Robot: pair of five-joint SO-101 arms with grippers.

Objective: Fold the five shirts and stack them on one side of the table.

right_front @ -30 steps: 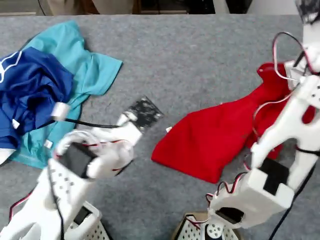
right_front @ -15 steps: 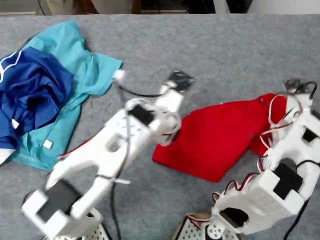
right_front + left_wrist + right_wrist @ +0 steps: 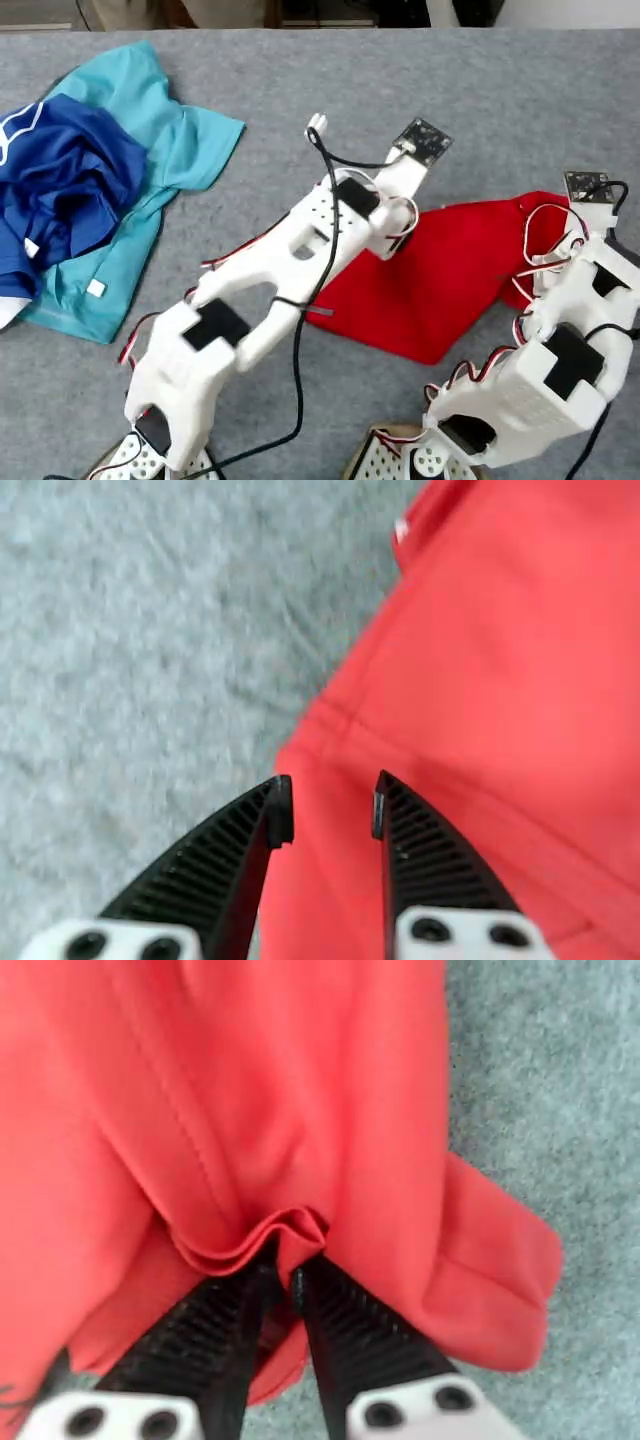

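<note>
We see the left gripper (image 3: 330, 808) spread above the far-left edge of the red shirt (image 3: 500, 660) (the right gripper (image 3: 287, 1265) pinches its right-side fold).

Red cloth shirt (image 3: 440, 270) beneath left gripper (image 3: 331, 808), pinched in right gripper (image 3: 285, 1265); crumpled blue shirt (image 3: 60, 190) atop teal shirt (image 3: 170, 120), well left of both.

Grey fuzzy tabletop (image 3: 330, 75); dim backdrop
</note>
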